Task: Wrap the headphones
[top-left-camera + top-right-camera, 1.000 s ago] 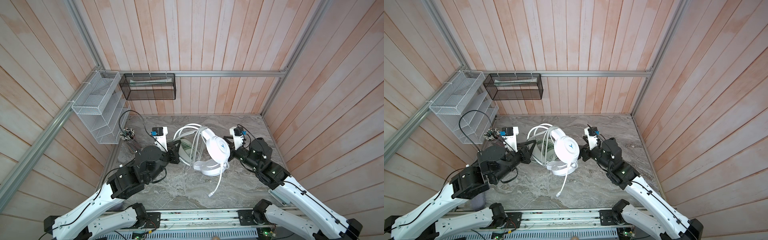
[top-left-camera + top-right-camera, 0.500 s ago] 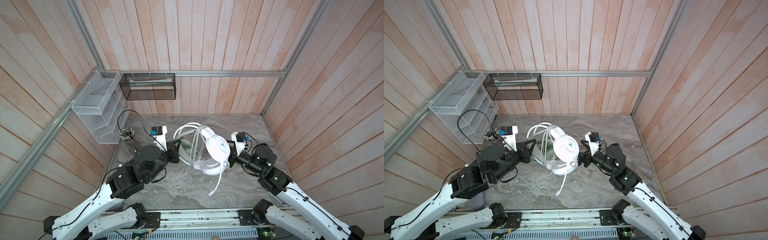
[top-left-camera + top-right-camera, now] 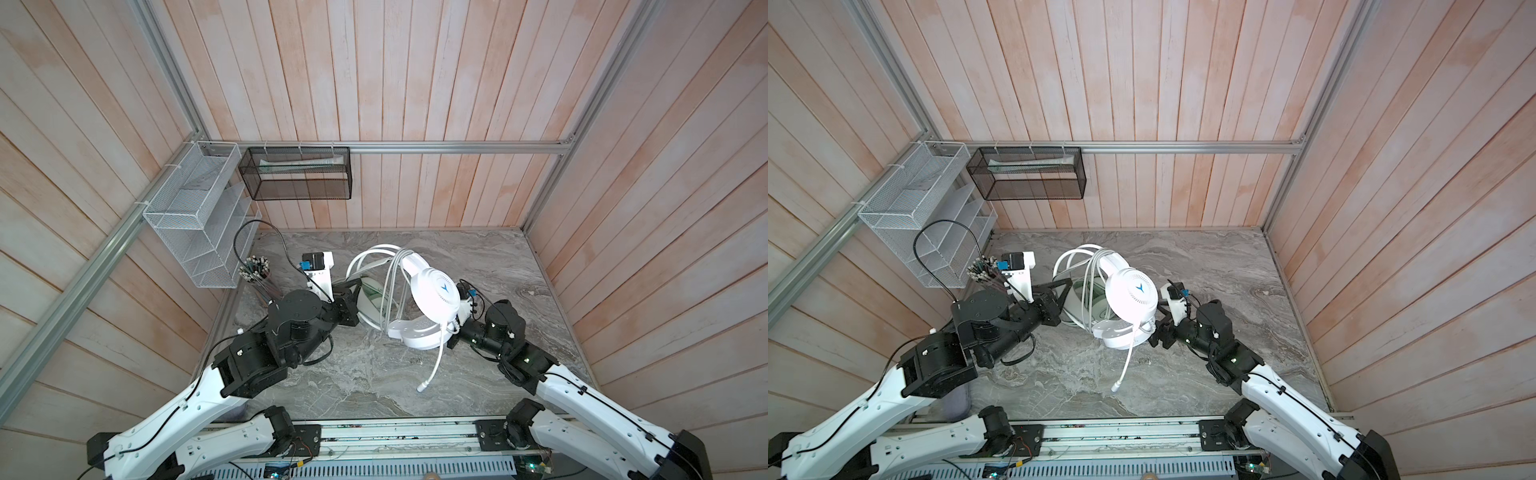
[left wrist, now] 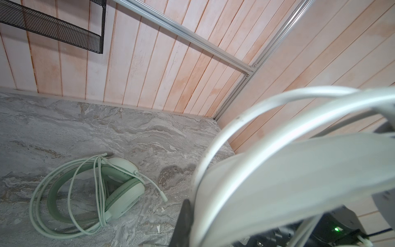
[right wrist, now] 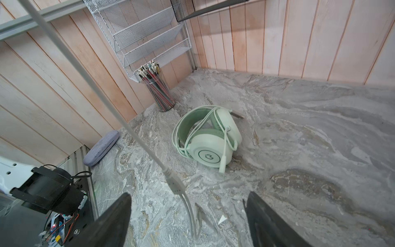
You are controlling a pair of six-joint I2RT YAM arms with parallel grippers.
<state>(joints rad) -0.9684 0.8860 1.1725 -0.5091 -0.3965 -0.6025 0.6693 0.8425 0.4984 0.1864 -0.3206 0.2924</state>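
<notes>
White headset (image 3: 436, 291), headband (image 3: 409, 262) toward back wall (image 3: 374, 83) (cable (image 4: 237, 119) looped).

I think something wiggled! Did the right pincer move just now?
Yes. The right pincer slid nearer the front rail, away from the back wall.

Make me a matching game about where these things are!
1. white plastic headset with a mic boom
2. pale mint green headset
3. clear cup of pencils
4. black mesh basket

A. hangs on the wooden back wall
B. lies on the grey marble table
C. held up above the table
D. stands below the white wire rack

Pairs: 1-C, 2-B, 3-D, 4-A
</notes>
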